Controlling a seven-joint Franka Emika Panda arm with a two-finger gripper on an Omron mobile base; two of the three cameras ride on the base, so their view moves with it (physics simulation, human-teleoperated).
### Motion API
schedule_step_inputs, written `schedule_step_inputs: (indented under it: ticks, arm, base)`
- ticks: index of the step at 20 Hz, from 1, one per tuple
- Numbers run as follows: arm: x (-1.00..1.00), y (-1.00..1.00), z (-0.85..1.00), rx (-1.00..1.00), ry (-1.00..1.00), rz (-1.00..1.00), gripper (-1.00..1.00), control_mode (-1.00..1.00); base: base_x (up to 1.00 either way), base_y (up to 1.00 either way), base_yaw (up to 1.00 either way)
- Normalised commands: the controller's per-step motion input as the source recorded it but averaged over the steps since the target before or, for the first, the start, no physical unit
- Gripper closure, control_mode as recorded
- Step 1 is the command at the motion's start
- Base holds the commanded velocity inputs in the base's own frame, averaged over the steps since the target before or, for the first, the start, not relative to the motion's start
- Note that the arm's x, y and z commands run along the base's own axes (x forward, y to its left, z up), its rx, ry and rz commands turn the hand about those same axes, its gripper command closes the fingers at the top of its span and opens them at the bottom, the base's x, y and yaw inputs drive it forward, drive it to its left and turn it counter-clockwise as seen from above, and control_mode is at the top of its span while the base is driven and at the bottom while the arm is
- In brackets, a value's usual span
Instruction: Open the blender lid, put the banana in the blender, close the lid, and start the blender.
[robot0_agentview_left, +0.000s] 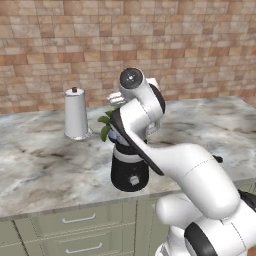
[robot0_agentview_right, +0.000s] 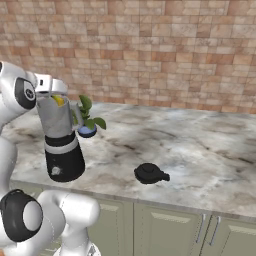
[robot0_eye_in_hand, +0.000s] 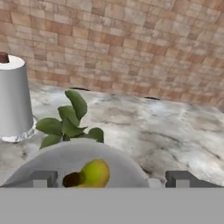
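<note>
Banana sits inside the open blender, yellow showing at the jar's mouth, right under the gripper, whose fingertips stand wide apart and hold nothing. The blender stands close to the desk's front edge. The blender lid lies on the desk well to the blender's right, near that same edge. A leafy plant is just behind the jar, a white roll further left. No writing is readable anywhere. Open marble stretches to the right.
</note>
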Motion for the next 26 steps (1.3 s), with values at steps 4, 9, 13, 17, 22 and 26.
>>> schedule_step_inputs:
  ticks: [4, 9, 13, 17, 22, 26]
  arm:
    - [-0.42, -0.38, 0.62, 0.0, -0.01, 0.0, -1.0, -1.0]
    - [-0.43, -0.5, 0.22, 0.01, 0.0, 0.0, -1.0, -1.0]
    - [-0.18, -0.73, -0.01, 0.06, 0.04, 0.0, -1.0, -1.0]
    - [-0.12, -0.89, -0.23, 0.1, 0.07, 0.0, -1.0, -1.0]
    - [-0.14, -0.86, -0.54, 0.12, 0.07, 0.0, -1.0, -1.0]
    - [-0.03, -0.91, -0.31, 0.05, 0.09, 0.0, -1.0, -1.0]
  base:
    - [0.0, 0.0, 0.0]
    - [0.0, 0.0, 0.0]
    - [0.0, 0.0, 0.0]
    - [0.0, 0.0, 0.0]
    - [0.0, 0.0, 0.0]
    - [0.0, 0.0, 0.0]
